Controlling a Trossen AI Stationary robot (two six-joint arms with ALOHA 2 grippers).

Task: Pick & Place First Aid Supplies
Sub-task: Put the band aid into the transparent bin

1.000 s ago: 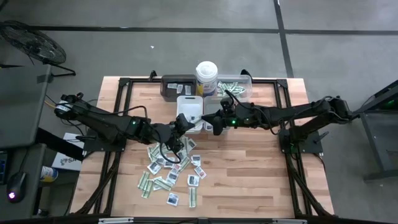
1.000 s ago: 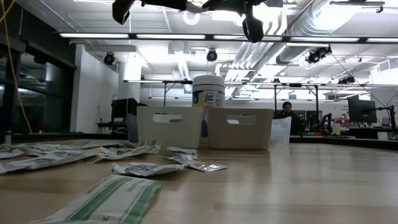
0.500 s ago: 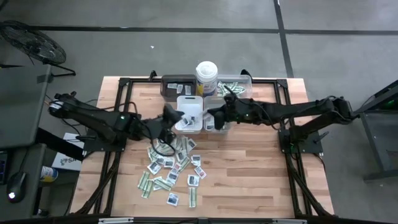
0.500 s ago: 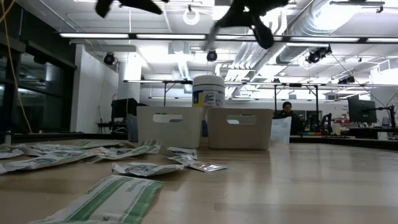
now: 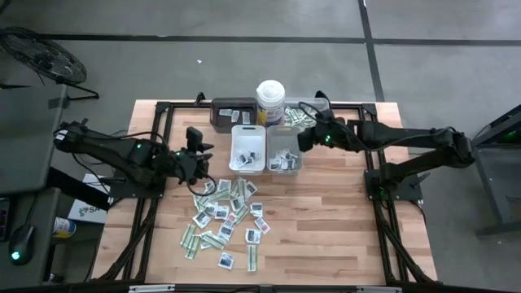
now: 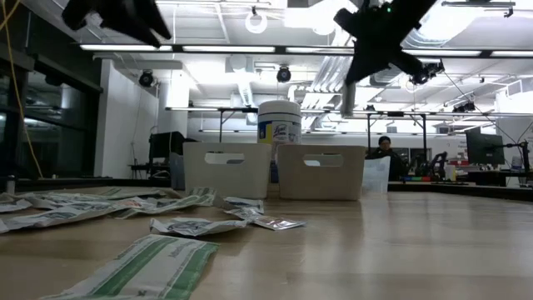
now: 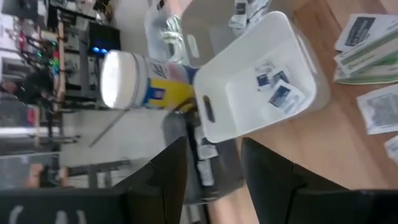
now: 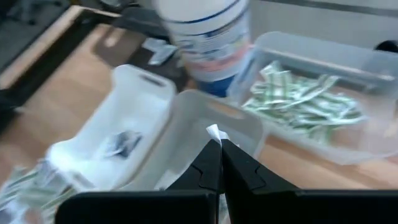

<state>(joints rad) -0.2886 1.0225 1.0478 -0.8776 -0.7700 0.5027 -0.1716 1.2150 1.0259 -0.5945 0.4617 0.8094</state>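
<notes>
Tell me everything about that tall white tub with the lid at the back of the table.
The canister is a tall round white plastic tub with a wide white lid and a printed label in yellow and blue. It stands upright on the wooden table at the far edge, between a dark tray and a clear tray of green-and-white strips, just behind the two white bins. In the low view it rises above the bins. Neither tool touches it.

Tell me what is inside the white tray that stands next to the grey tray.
Inside the white tray lie a few small white sachets with dark blue marks, resting on its floor. The near wall hides part of the floor, so more could be there. The left claw is outside it.
</notes>
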